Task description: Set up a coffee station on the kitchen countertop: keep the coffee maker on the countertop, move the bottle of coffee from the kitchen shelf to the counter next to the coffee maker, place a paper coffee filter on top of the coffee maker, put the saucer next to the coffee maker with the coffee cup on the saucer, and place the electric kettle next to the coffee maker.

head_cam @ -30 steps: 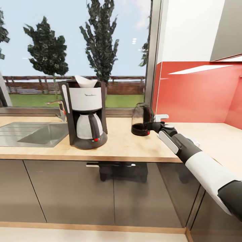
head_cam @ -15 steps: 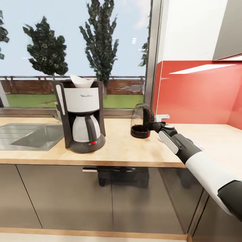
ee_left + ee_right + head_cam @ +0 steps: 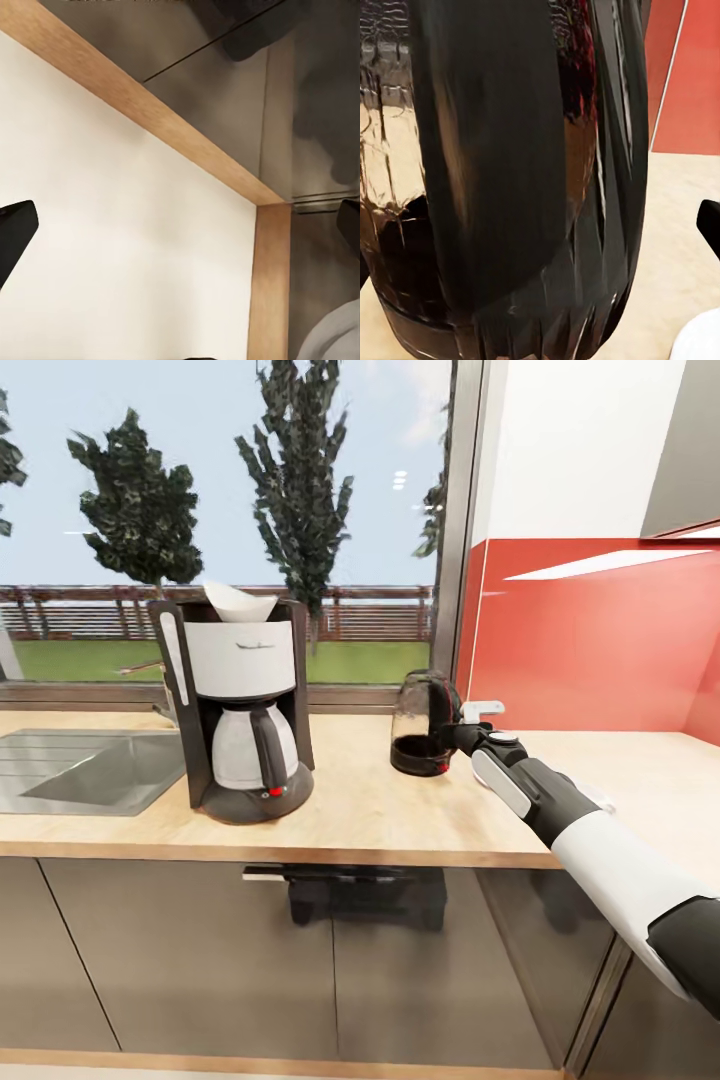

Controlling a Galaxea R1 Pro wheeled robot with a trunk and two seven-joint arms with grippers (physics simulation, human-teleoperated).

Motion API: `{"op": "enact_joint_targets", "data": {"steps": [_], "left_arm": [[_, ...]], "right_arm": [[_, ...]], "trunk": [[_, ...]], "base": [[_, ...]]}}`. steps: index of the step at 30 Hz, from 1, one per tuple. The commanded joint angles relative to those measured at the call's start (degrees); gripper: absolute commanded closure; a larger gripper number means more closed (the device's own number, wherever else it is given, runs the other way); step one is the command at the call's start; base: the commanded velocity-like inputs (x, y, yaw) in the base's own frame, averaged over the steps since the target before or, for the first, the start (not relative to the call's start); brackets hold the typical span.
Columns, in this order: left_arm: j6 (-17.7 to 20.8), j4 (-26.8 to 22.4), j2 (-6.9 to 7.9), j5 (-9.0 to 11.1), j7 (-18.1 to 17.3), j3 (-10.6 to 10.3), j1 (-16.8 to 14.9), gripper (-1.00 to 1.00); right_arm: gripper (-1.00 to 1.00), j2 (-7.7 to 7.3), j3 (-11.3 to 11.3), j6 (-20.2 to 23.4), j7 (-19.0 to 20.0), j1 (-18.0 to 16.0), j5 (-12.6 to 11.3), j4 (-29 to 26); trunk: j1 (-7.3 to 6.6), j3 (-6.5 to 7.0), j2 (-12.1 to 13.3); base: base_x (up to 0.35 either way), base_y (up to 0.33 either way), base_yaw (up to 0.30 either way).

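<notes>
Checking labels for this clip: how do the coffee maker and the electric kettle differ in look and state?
The coffee maker is taller and boxy, grey with white housing; the electric kettle is shorter, rounded, dark tinted glass. The coffee maker carries a paper filter on top; the kettle carries nothing. The right pincer is at the kettle's handle; the coffee maker stands free. Both stand upright on the countertop.

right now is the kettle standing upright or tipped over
Upright. The electric kettle stands on its black base on the kitchen countertop, lid uppermost, with the right gripper at its handle.
</notes>
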Motion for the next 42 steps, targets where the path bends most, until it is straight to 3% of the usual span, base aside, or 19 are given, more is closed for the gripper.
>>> {"op": "enact_joint_targets", "data": {"steps": [1,35,36,42], "left_arm": [[-0.34,0.07,0.01,-0.46,-0.14,0.46,-0.05,-1.00],[-0.34,0.06,0.01,-0.46,-0.14,0.51,-0.05,-1.00],[-0.34,0.06,0.01,-0.46,-0.14,0.51,-0.05,-1.00],[-0.34,0.06,0.01,-0.46,-0.14,0.51,-0.05,-1.00]], "right_arm": [[-1.00,-0.08,0.32,0.08,-0.54,-0.08,-0.55,-0.10],[-1.00,-0.09,0.31,0.17,-0.38,-0.08,-0.92,-0.11],[1.00,-0.09,0.31,0.17,-0.38,-0.08,-0.93,-0.11],[1.00,-0.09,0.25,0.16,-0.33,-0.08,-0.99,-0.13]], "trunk": [[0.00,-0.07,-0.03],[0.00,-0.07,-0.03],[0.00,-0.07,-0.03],[0.00,-0.07,-0.03]], "base": [[0.015,0.000,0.000],[0.011,0.000,0.000],[0.002,0.000,0.000],[0.000,0.000,0.000]]}}
